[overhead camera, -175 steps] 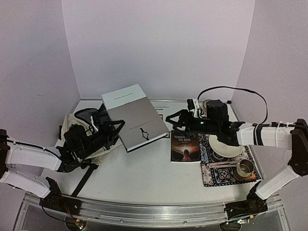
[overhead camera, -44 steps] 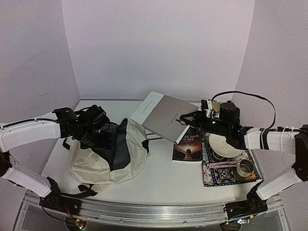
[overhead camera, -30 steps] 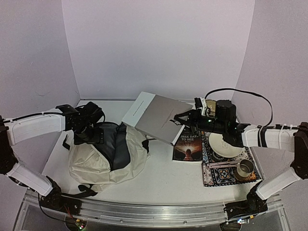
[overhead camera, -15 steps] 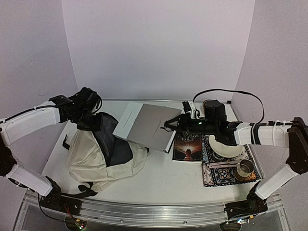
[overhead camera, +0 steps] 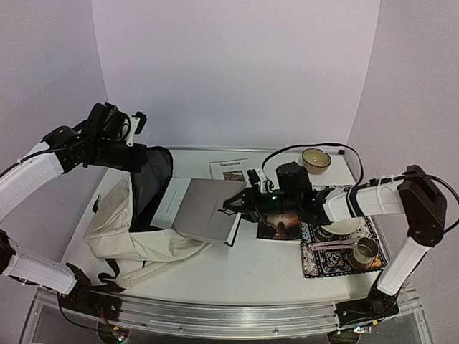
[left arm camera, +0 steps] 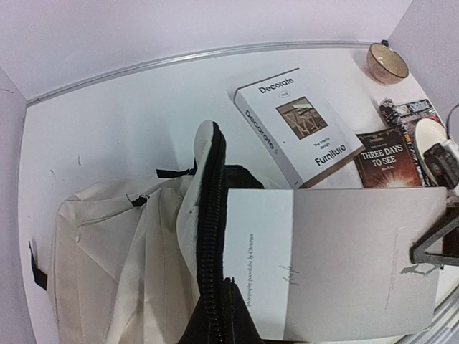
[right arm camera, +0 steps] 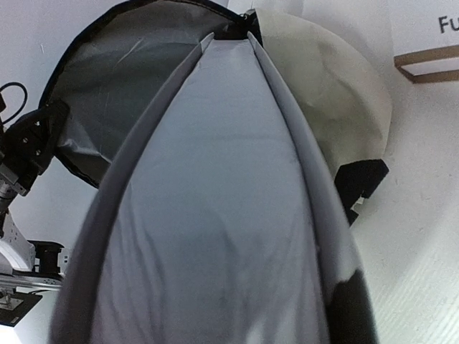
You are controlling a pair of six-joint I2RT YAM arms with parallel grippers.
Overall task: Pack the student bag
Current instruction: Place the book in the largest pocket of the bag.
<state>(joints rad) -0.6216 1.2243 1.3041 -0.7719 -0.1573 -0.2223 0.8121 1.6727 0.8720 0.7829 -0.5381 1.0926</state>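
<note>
A large soft cream fabric backpack (overhead camera: 125, 233) with black zippers lies on the left half of the white tabletop (overhead camera: 251, 276), its base toward the near-left corner. Its mouth is lifted, opening toward the middle of the table. The left gripper (overhead camera: 133, 152) is above the left edge and is closed on the upper rim of that mouth, holding the dark lining up. In the left wrist view the black zipper (left arm camera: 211, 215) runs down the rim to the bottom of the picture, where the dark fingers are closed on it.

The right gripper (overhead camera: 233, 206) is near the table's centre, just to the right of the backpack and apart from it. It is clamped on the right edge of a large flat grey hardcover book (overhead camera: 204, 215). The book's left end sits inside the backpack's mouth. The right wrist view shows the grey cover (right arm camera: 215, 179) running away from the fingers into the dark opening, with cream fabric (right arm camera: 323, 86) on the right.

There is one backpack and there are three books. The second book, white and boxy (overhead camera: 231, 169) with "Decorate" printed on it, lies by the middle of the far edge. The third, a dark paperback (overhead camera: 281, 228) titled "Three Days to See", lies right of centre, partly under the right arm. One patterned mat (overhead camera: 333, 261) lies by the right edge and carries one white plate (overhead camera: 346, 228) and one metal cup (overhead camera: 366, 251). One tan bowl (overhead camera: 316, 159) stands at the far-right corner.
</note>
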